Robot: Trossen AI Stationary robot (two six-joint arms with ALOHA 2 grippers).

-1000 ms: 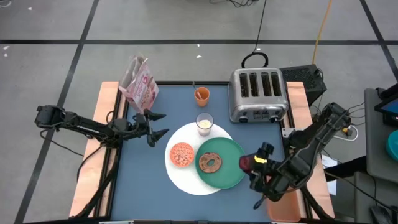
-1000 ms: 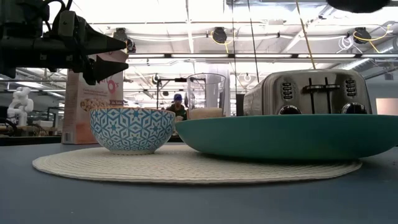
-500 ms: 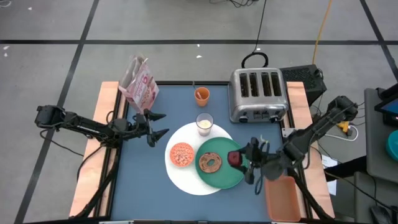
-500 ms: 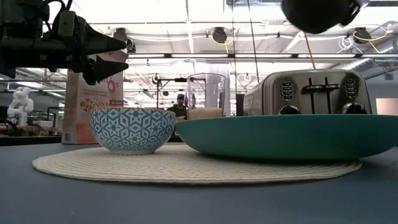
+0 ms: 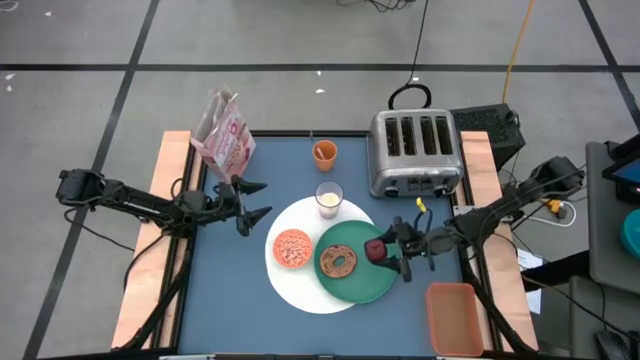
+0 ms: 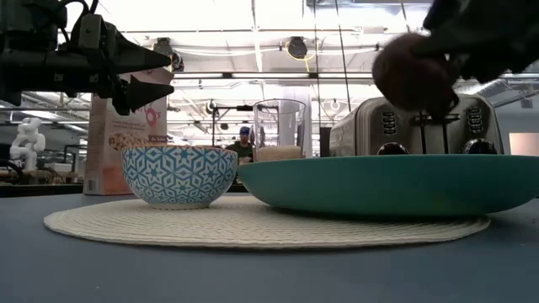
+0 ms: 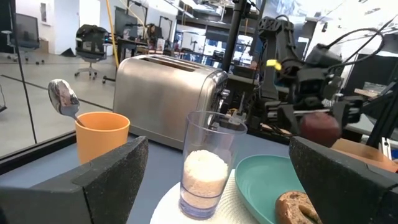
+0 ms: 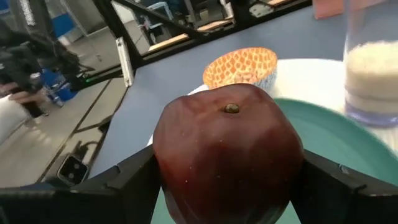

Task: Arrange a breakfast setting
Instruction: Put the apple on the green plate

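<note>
My right gripper [image 5: 386, 250]: clamped on the dark red fruit [image 5: 375, 251], carried in the air over the right edge of the green round plate [image 5: 358, 282]; in my right wrist view the fruit [image 8: 227, 154] fills the space between my fingers [image 8: 127, 183], stem end up.
Green round plate: overlaps the right part of the large white round placemat [image 5: 300, 289]; the brown bagel [image 5: 337, 262] lies on its left half, so the plate's right half is bare under the fruit.
Small cereal bowl [image 5: 292, 248]: sits on the white placemat's left part, just beside the green plate.
Milk glass [image 5: 329, 199]: stands at the white placemat's far rim.
My left gripper [image 5: 250, 201]: fingers spread wide, holding nothing, hovering over the table's left part, well apart from the plate.
Open room: bare blue table [image 5: 230, 300] on the near left and along the near edge up to the orange bin.
Far edge: orange cup [image 5: 324, 152] with the metal spoon [image 7: 64, 98] standing in it; toaster [image 5: 415, 151] at the far right; pink cereal box [image 5: 224, 131] at the far left corner.
Low view only: the bowl's blue pattern [image 6: 178, 175] and the fruit [image 6: 410, 73] clear above the green plate's rim.
High view only: the orange bin [image 5: 455, 318] on the table's right near corner.
</note>
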